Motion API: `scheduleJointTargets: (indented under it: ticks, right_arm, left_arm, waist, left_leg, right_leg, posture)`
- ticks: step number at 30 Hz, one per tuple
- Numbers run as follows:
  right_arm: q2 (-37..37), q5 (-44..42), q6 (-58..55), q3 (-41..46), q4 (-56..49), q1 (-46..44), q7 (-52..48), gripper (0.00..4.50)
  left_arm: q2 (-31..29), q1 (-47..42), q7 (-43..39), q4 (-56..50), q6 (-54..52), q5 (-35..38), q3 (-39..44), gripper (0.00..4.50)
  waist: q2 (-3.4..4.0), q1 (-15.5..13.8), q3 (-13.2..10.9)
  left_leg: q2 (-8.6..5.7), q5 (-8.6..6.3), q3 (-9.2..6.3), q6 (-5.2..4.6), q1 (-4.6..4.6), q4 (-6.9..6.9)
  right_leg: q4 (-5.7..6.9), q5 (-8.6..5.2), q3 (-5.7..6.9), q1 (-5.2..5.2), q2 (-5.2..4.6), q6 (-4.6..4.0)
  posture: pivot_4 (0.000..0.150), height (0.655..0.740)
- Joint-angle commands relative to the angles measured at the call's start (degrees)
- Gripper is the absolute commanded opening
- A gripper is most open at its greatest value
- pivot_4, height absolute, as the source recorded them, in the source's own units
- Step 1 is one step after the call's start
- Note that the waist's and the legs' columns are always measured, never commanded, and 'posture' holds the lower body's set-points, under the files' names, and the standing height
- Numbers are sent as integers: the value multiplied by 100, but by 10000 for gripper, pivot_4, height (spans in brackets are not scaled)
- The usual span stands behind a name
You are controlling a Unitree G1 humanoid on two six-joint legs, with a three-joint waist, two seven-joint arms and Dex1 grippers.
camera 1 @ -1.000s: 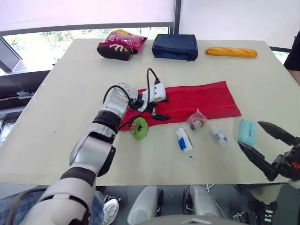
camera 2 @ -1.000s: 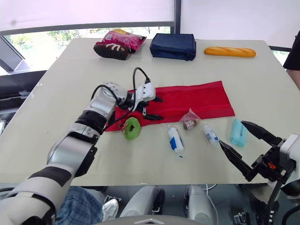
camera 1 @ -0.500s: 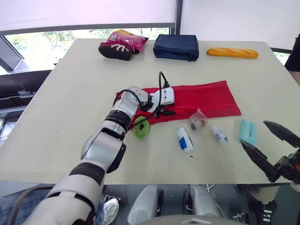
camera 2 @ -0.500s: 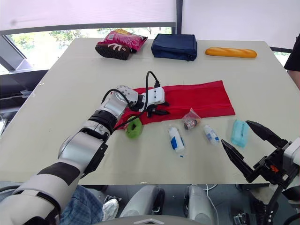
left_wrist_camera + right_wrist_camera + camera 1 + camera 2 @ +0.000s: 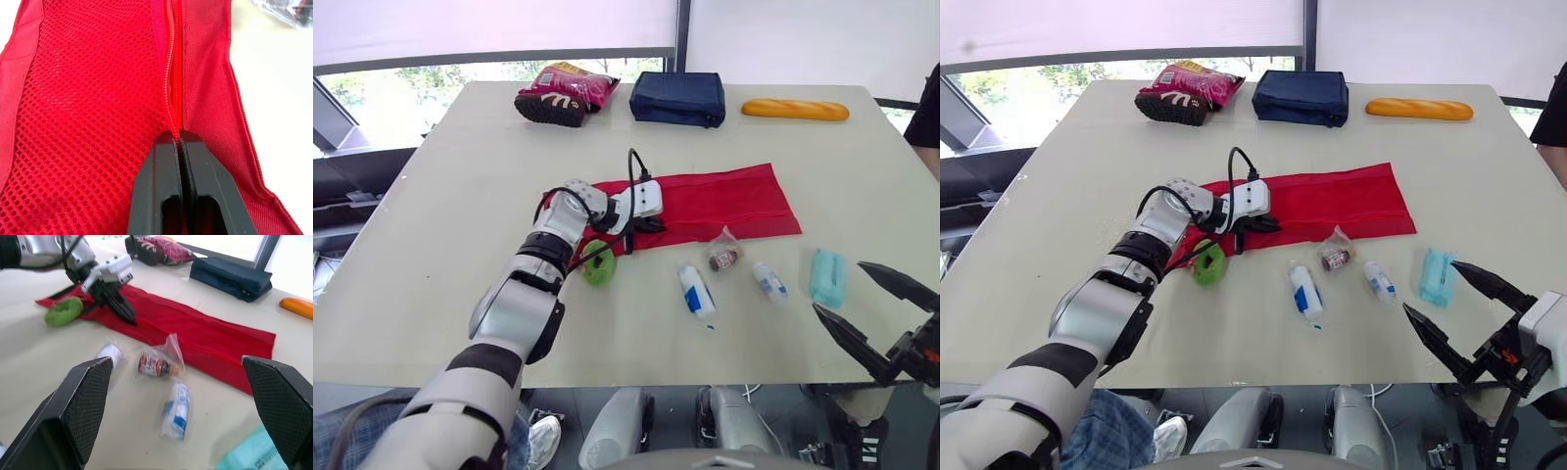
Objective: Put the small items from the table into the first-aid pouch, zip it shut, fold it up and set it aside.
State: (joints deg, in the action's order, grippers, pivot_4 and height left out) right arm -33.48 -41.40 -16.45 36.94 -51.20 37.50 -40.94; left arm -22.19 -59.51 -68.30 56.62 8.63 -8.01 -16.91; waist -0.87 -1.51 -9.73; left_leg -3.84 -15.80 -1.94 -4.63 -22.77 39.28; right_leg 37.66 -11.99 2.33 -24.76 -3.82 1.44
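Left wrist view: I'm watching the left gripper (image 5: 177, 137) fingers pinching closed on the zipper (image 5: 171, 73) of the red pouch (image 5: 705, 204) | pouch lying flat mid-surface (image 5: 460, 196) | right gripper (image 5: 837, 285) fingers hanging wide open by the near edge.

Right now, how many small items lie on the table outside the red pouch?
5, all nearer than the pouch: green ring, tube, bagged vial, small bottle, teal pack, left to right.
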Motion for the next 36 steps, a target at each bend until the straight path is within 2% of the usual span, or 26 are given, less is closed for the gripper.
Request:
scheduleJointTargets:
  ticks: [1, 8, 15, 20, 24, 31, 36]
  right_arm:
    - [-4, 85, 211, 172, -60, 164, -200, 45000]
    - [-64, 18, 309, 536, 107, 315, -469, 45000]
    - [-265, 36, 61, 356, 82, 155, -427, 45000]
    - [-371, 309, -707, -631, -447, -214, 539, 45000]
    - [-368, 673, -1567, -1942, -850, -900, 1621, 45000]
    - [-232, 1247, -2943, -3902, -680, -2281, 2725, 45000]
    - [210, 1380, -3827, -4695, -449, -2965, 3260, 45000]
  left_arm:
    - [-341, 355, -402, -641, -464, 164, 123, 497]
    - [-749, 1129, -725, -2411, -1843, 665, 325, 497]
    - [-679, 1198, -735, -2910, -2420, 1029, 466, 497]
    - [-646, 1111, -682, -2891, -2547, 1120, 452, 497]
    - [-569, 1025, -770, -2856, -2869, 1304, 488, 497]
    - [-479, 959, -811, -2936, -3222, 1455, 426, 497]
    - [-439, 961, -757, -3031, -3442, 1492, 408, 497]
  waist:
    - [1, 40, 0]
    - [3, 59, 2]
    - [2, 30, 1]
    - [4, 30, 1]
    - [1, 33, 1]
    - [-2, 44, 0]
    - [-7, 51, 1]
  left_leg:
    - [1, 0, 0, 0, 1, 0]
    - [6, 0, -1, 4, 2, -2]
    - [4, 1, -1, 5, 0, -1]
    - [4, 6, -1, 14, -1, -1]
    - [2, 12, -1, 25, -4, 1]
    - [-2, 15, -2, 29, -8, 3]
    - [-4, 15, -2, 29, -8, 4]
  right_leg:
    - [0, 0, 0, 0, 0, 0]
    - [-1, 0, -3, -1, 1, -2]
    - [-3, 0, -2, 0, -3, -1]
    - [-1, -1, -3, -3, -6, -2]
    - [-3, 0, -2, -3, -8, -2]
    - [-3, 0, -1, -5, -8, -2]
    - [-2, 0, -1, -5, -7, -2]
  posture:
    - [1500, 7395]
    - [1500, 7395]
    - [1500, 7395]
    - [1500, 7395]
    - [1500, 7395]
    - [1500, 7395]
    - [1500, 7395]
